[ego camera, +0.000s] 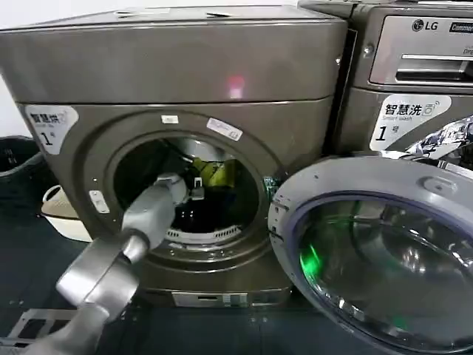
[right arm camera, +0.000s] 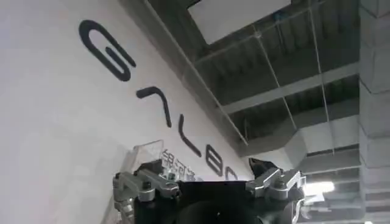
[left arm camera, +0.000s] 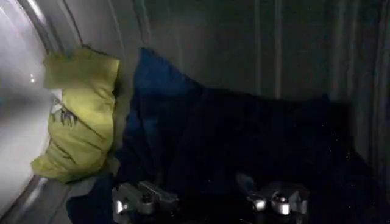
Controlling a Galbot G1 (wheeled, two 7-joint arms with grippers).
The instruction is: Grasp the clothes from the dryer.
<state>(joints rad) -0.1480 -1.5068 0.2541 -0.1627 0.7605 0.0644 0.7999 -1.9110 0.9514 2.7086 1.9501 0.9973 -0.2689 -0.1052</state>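
A: Starting at the left, what sits beside the dryer (ego camera: 170, 81)?

B: A pale basket (ego camera: 63, 214) on the floor, next to a dark bin (ego camera: 18, 166). Judging by its place near the porthole, it may be where the laundry is meant to go, though nothing confirms that.

A: And the left arm?

B: It rises from the lower left and goes through the round opening, so the left pincer (ego camera: 194, 185) is inside the drum. The wrist view shows the left pincer (left arm camera: 210, 201) released, its two fingers spread wide with nothing between them, poised over the dark fabric.

A: Why spread like that?

B: I judge it is opened to straddle a fold of cloth before closing. The clothes lie on the drum floor: the yellow-green piece (left arm camera: 79, 115) is slumped against the curved drum wall, and the navy piece (left arm camera: 231, 140) is spread beside it and touching it. Soft things settle at the lowest part, which explains the downward reach.

A: Moving right?

B: The dryer door (ego camera: 377, 251) is swung fully open to the right, keeping the porthole free for the arm. Behind it stands the LG machine (ego camera: 414, 74).

A: The right arm?

B: It is parked away from the work; the right pincer (right arm camera: 207, 189) points up toward a wall and ceiling, fingers apart, holding nothing.
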